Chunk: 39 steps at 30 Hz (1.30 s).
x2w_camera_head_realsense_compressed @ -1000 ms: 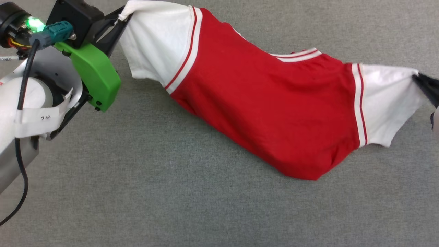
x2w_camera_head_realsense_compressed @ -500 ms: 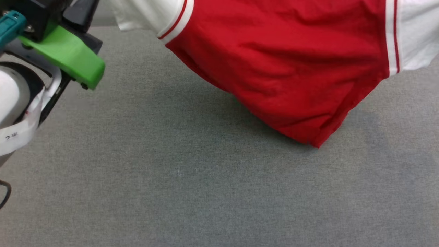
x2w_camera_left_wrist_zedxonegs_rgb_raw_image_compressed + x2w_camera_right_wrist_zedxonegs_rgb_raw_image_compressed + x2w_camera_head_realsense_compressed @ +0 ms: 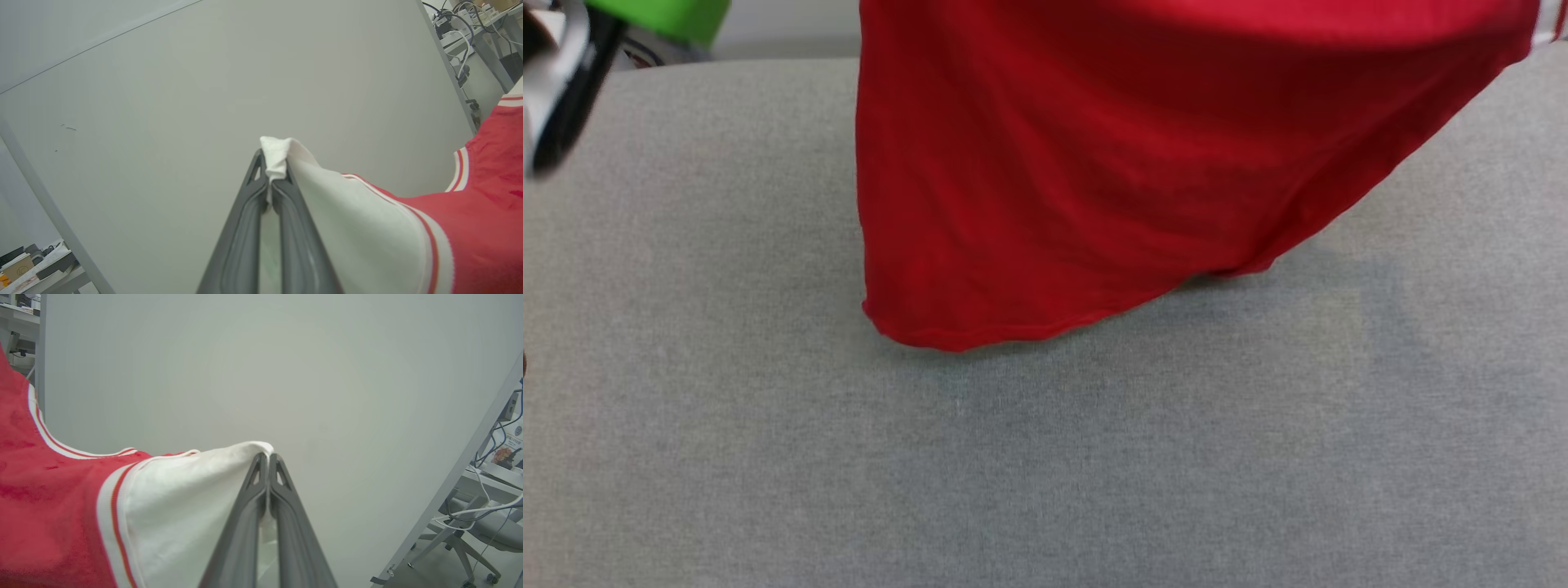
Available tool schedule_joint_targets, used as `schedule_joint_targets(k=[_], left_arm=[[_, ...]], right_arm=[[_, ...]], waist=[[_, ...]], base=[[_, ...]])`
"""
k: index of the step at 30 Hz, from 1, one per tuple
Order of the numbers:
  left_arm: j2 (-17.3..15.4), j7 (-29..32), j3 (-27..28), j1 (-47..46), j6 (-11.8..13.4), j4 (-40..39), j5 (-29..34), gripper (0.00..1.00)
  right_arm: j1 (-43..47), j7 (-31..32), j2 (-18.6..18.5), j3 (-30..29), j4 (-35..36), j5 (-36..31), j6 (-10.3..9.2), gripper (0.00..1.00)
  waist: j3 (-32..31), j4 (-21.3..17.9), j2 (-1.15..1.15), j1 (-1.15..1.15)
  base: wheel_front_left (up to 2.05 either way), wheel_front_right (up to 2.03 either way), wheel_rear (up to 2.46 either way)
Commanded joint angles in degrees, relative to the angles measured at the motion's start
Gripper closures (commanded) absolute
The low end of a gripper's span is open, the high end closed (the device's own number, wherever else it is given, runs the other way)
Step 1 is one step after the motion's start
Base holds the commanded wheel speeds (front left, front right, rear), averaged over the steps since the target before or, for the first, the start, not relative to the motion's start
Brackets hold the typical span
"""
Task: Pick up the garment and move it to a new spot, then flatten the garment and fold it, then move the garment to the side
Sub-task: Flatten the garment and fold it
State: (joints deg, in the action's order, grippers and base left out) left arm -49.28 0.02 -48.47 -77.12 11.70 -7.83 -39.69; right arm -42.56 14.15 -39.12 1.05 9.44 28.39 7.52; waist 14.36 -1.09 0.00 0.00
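The shirt (image 3: 1094, 180) hangs stretched side to side between both arms, the left hand (image 3: 273, 171) clenched on one white sleeve tip and the right hand (image 3: 268, 457) on the other, its red hem drooping low over the grey counter (image 3: 1045, 474) straight below them.

Red T-shirt (image 3: 1094, 163) with white sleeves, hanging spread, hem near grey surface

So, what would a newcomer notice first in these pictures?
The bright red garment, hanging across the top of the head view, its hem near the grey surface. In the wrist views, the left fingers are shut on one white sleeve and the right fingers on the other.
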Motion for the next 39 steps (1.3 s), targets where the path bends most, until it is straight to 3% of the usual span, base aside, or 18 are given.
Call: schedule_joint_targets(k=[1,7,14,24,29,30,35,39], left_arm=[[1.2,-0.2,0.5,-2.2,-0.7,1.4,-0.1,1.00],[6.5,-0.9,1.0,-11.3,-3.9,11.4,1.5,1.00],[13.0,-3.6,1.8,-24.0,-7.3,26.1,4.2,1.00],[18.0,-9.3,3.1,-35.7,-10.6,42.3,5.8,1.00],[19.3,-12.1,3.1,-35.2,-11.8,48.1,5.3,1.00],[20.0,-14.0,2.8,-30.2,-12.7,51.1,4.6,1.00],[19.6,-14.9,3.5,-21.5,-12.6,50.2,4.0,1.00],[18.5,-15.0,5.8,-12.6,-11.5,45.0,4.0,1.00]], right_arm=[[-2.7,0.3,0.5,0.6,-0.4,-0.9,-0.03,1.00],[-17.2,0.2,1.7,4.9,-7.4,-3.9,-0.03,1.00],[-39.0,-3.5,3.9,10.1,-22.3,-9.3,-0.03,1.00],[-60.0,-9.6,7.4,17.2,-40.2,-13.1,-0.03,1.00],[-62.4,-13.2,9.2,20.1,-47.3,-12.4,-0.03,1.00],[-59.8,-17.2,10.1,23.6,-51.3,-9.9,-0.03,1.00],[-53.2,-21.5,11.2,27.6,-52.3,-6.2,-0.03,1.00],[-46.4,-23.3,10.9,30.7,-50.9,-2.7,-0.03,1.00]], waist=[[2.6,0.1,0.00,0.00],[9.2,-0.3,0.00,0.00],[16.0,-0.9,0.00,0.00],[21.2,-1.7,0.00,0.00],[22.6,-1.4,0.00,0.00],[22.2,-1.2,0.00,0.00],[19.7,-1.2,0.00,0.00],[17.1,-1.2,0.00,0.00]], base=[[0.00,0.00,0.00],[0.00,0.00,0.00],[0.00,0.00,0.00],[0.00,0.00,0.00],[0.00,0.00,0.00],[0.00,0.00,0.00],[0.00,0.00,0.00],[0.00,0.00,0.00]])
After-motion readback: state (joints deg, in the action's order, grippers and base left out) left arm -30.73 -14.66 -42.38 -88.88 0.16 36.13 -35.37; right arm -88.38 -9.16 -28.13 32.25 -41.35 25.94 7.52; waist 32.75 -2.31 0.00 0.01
